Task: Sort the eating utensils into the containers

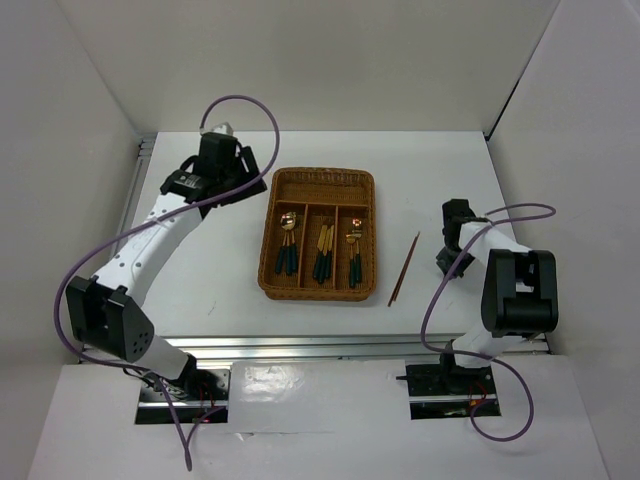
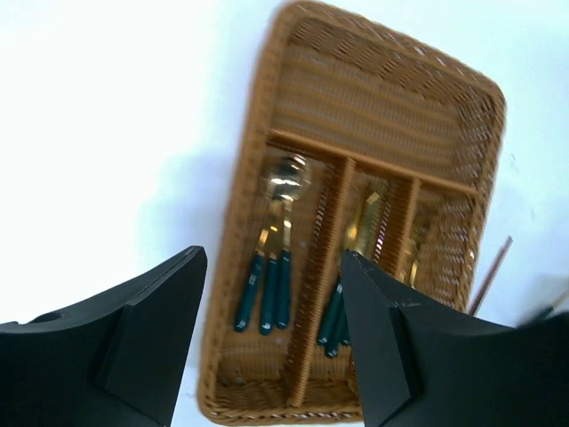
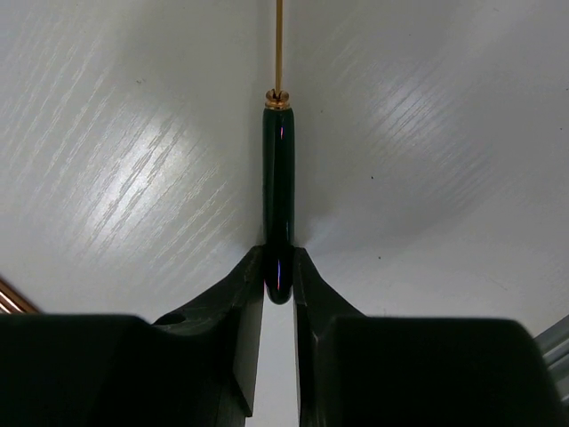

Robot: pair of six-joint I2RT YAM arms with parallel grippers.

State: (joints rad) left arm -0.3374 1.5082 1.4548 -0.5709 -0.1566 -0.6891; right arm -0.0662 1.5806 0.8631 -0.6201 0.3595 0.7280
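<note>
Right hand (image 3: 278, 276): pinched the end of a teal-handled utensil (image 3: 278, 169), whose head was out of frame
Left hand (image 2: 273, 267): fingers spread, hovered just left of the wicker tray (image 1: 268, 240)
Spoons (image 1: 287, 245): lay in the tray's left long slot
Chopsticks (image 1: 404, 267): lay on the tabletop (image 1: 220, 270), just right of the tray

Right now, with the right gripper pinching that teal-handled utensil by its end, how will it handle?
Probably stiff: the teal-handled utensil sticks out straight, without sag. Likely slippery: its handle looks glossy and rounded. Pinched only at its end by the right gripper, it may pivot.
</note>
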